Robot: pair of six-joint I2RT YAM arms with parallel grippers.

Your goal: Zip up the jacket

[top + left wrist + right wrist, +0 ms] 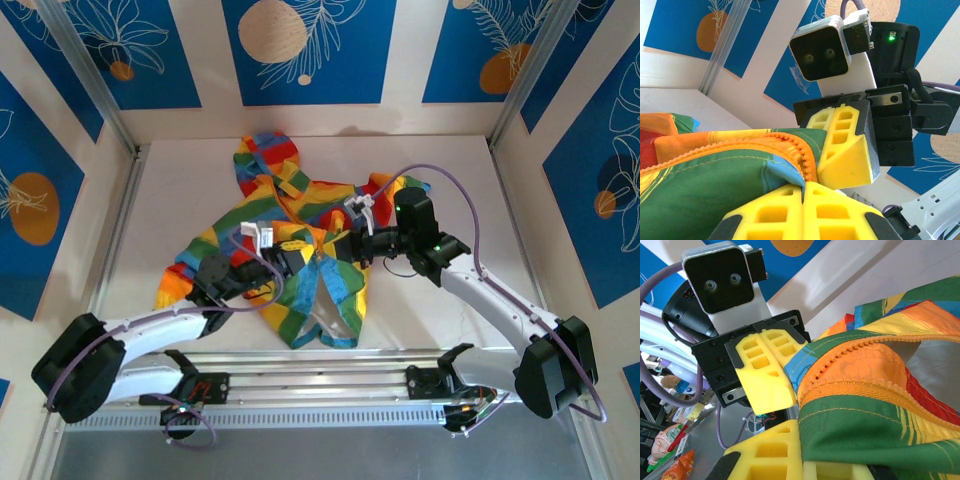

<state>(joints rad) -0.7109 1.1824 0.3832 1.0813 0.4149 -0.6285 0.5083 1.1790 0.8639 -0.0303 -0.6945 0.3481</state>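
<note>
The rainbow-striped jacket (300,192) lies on the white table with its hood toward the back and its front spread open below. My left gripper (298,252) and right gripper (343,247) meet nose to nose at the middle of the front opening. In the left wrist view the left gripper (804,187) is shut on a blue-green front edge beside the orange zipper teeth (807,152). The right arm's yellow fingers (845,150) sit just behind. The right gripper (801,432) is shut on green fabric under the zipper tape (865,347), facing the left arm's fingers (765,380). No slider is in sight.
The table (450,170) is walled by blue patterned panels with metal posts (95,90) at the back corners. An aluminium rail (320,378) carrying both arm bases runs along the near edge. One sleeve (180,280) reaches out to the left.
</note>
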